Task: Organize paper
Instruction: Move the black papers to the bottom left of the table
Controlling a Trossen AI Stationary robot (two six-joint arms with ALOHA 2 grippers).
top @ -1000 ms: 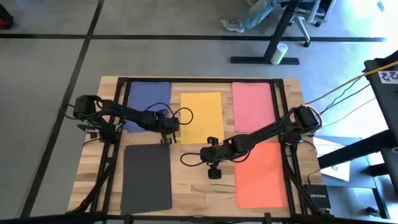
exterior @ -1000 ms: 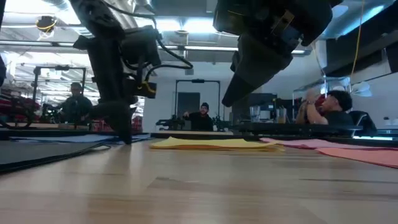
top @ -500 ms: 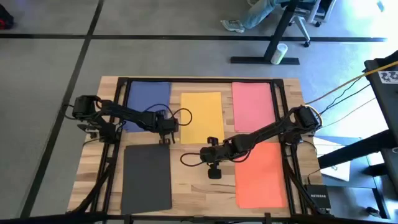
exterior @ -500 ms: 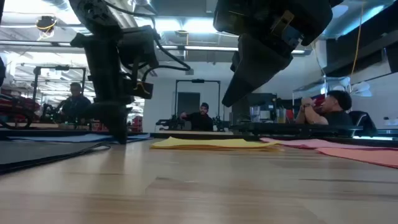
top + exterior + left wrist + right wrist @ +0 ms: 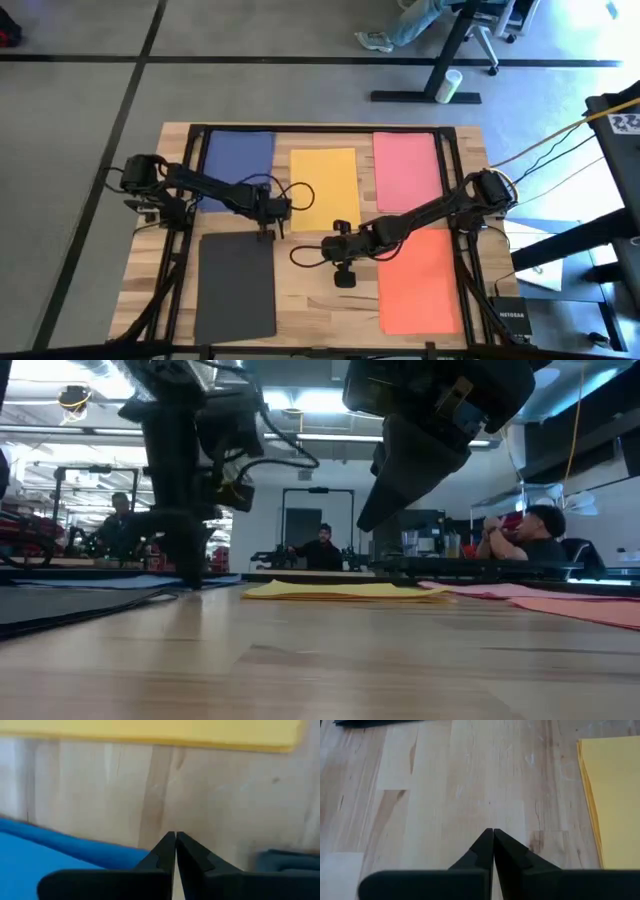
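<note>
Five sheets of paper lie flat on the wooden table: blue (image 5: 238, 165) at far left, yellow (image 5: 323, 187) in the far middle, pink (image 5: 407, 170) at far right, dark grey (image 5: 237, 285) at near left, orange (image 5: 420, 280) at near right. My left gripper (image 5: 265, 233) is shut and points down at bare wood between the blue sheet (image 5: 55, 855), the yellow sheet (image 5: 150, 731) and the dark sheet's far right corner (image 5: 287, 860). My right gripper (image 5: 343, 280) is shut and hangs well above the table (image 5: 366, 523), over wood near the yellow sheet (image 5: 615, 795). My left gripper's shut fingertips (image 5: 192, 582) reach down to the level of the tabletop on bare wood beside the dark sheet's far corner. I cannot tell whether they touch the wood or the sheet's edge.
A black frame (image 5: 320, 130) runs along the table's far edge and down both sides. Bare wood (image 5: 310, 300) lies between the dark and orange sheets. Beyond the table, people sit at desks (image 5: 325, 550); a router (image 5: 515, 320) sits at the near right corner.
My left gripper has shifted a little toward the table's near edge, staying shut and low. The sheets and my right arm have kept still.
</note>
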